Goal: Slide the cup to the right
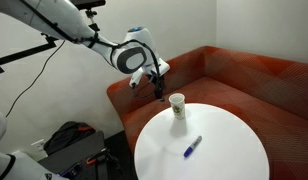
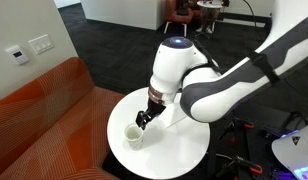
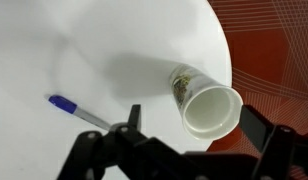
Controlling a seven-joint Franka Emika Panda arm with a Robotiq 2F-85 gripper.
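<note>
Cup (image 3: 206, 100) stands upright on the table (image 3: 54, 40): a blue pen (image 3: 74, 108) lies left of the pincer (image 2: 144, 119), whose fingers (image 3: 133, 120) are spread wide and empty, and the cup sits ahead of their gap, toward the right finger. Set a finger flank low on the cup wall and push slowly; high contact would likely tip it. Print on the cup is unreadable.
</note>
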